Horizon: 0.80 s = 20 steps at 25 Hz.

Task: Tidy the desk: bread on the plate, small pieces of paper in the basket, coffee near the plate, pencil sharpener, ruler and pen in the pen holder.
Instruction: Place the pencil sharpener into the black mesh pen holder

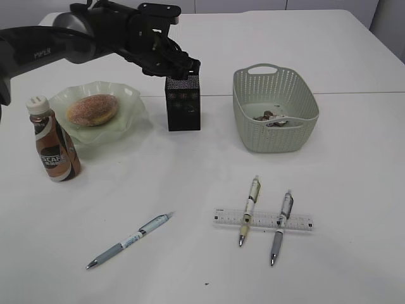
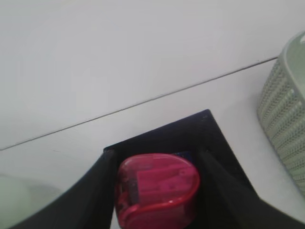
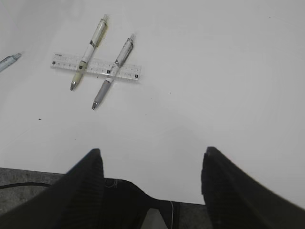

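Lying nearest on the desk, three pens are resting, two of them across the ruler. Over the pen holder, the left gripper is pinching a pink pencil sharpener. Parted and holding nothing, the right gripper is hovering at the desk's edge.

2 pens across ruler; paper, seemingly, in basket.
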{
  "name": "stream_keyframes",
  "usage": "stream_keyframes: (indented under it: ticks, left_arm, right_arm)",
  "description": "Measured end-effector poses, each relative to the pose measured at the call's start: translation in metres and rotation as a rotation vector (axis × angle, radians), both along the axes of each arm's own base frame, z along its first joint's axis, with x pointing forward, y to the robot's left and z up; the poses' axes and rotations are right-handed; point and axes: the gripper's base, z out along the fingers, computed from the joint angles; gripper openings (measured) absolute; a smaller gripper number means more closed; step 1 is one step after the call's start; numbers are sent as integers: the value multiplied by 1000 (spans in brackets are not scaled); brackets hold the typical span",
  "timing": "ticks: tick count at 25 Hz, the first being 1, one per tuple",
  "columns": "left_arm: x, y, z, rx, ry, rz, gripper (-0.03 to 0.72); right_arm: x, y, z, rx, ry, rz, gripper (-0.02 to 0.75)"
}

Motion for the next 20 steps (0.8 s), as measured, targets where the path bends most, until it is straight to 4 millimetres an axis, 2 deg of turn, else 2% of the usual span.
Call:
stream_keyframes:
  ticks: [20]
  left_arm:
    - [0, -1, 0, -60, 26, 15, 351]
  right_arm:
    - [0, 0, 0, -2, 0, 0, 475]
